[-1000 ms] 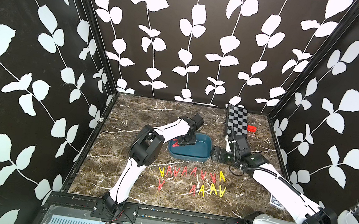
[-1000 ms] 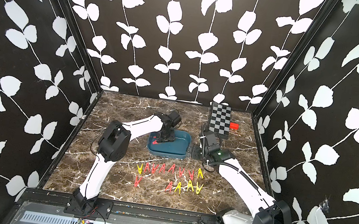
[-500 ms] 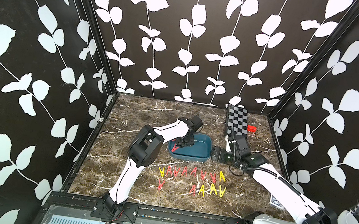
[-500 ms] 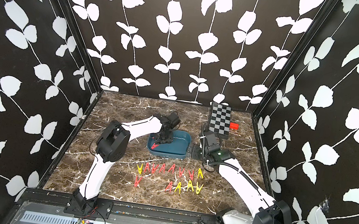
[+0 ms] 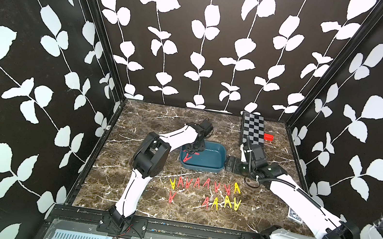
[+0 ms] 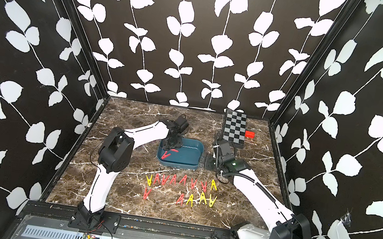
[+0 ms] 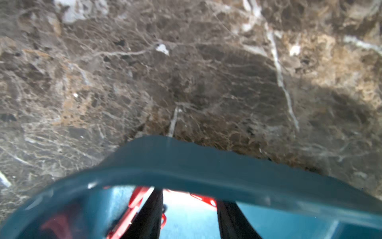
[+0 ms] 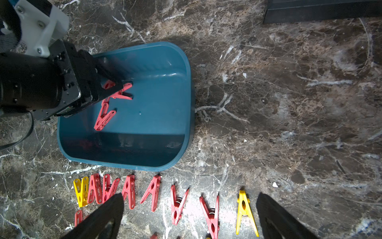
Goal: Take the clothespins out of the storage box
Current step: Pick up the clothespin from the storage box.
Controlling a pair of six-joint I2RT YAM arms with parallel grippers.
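The left gripper reached into the storage box near its left rim, jaws open at a red clothespin. A second red clothespin lay just beside it. The right gripper hung spread wide just off the right rim. Clothespin rows lined the box's near edge, and the marble table beyond lay bare.

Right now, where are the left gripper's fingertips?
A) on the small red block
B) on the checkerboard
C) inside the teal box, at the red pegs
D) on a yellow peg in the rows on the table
C: in the right wrist view the left gripper reaches into the storage box, with its fingertips at the red clothespins. The yellow clothespins lie outside the box on the table.
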